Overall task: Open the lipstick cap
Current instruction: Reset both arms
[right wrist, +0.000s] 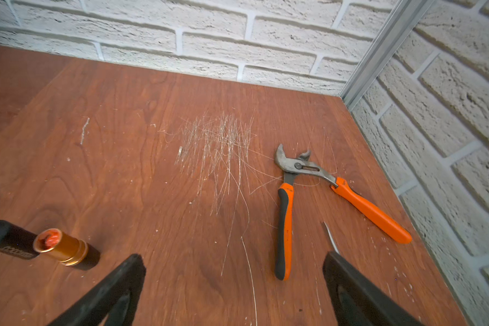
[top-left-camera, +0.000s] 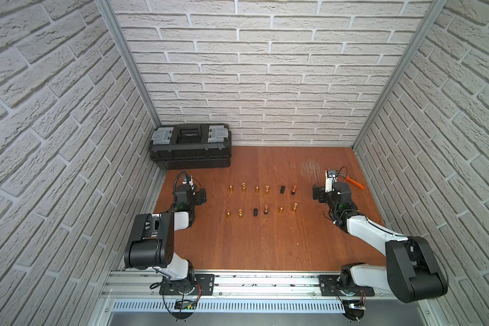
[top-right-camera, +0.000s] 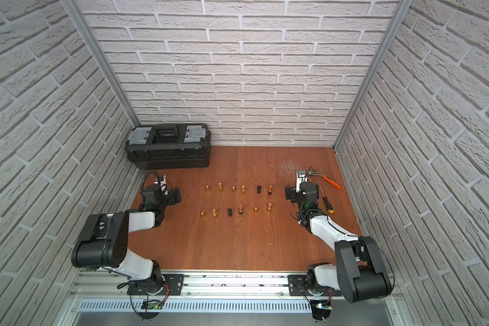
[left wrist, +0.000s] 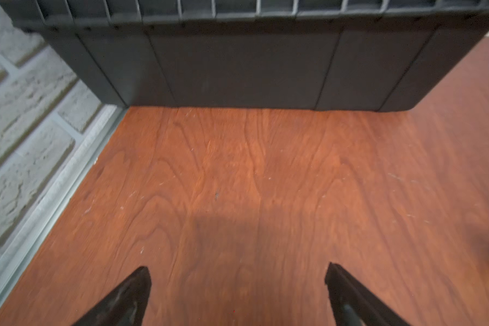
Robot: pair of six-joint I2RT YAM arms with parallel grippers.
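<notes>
Two rows of small tubes stand mid-table in both top views: gold caps [top-left-camera: 230, 188], gold lipsticks [top-left-camera: 243, 186], black caps [top-left-camera: 282, 189] and black-based lipsticks with red tips [top-left-camera: 294, 190]. In the right wrist view one uncapped lipstick [right wrist: 65, 249] shows its orange tip, with a black cap [right wrist: 6, 235] right beside it. My left gripper [top-left-camera: 201, 196] [left wrist: 237, 269] stands open left of the rows, over bare wood. At the right end of the rows, my right gripper [top-left-camera: 316, 193] [right wrist: 233, 255] is open too, holding nothing.
A black toolbox [top-left-camera: 191, 146] [left wrist: 237, 65] sits at the back left, just ahead of the left gripper. Orange-handled pliers [right wrist: 294, 180] [top-left-camera: 355, 182] and a screwdriver [top-right-camera: 328, 204] lie by the right wall. Brick walls close in three sides.
</notes>
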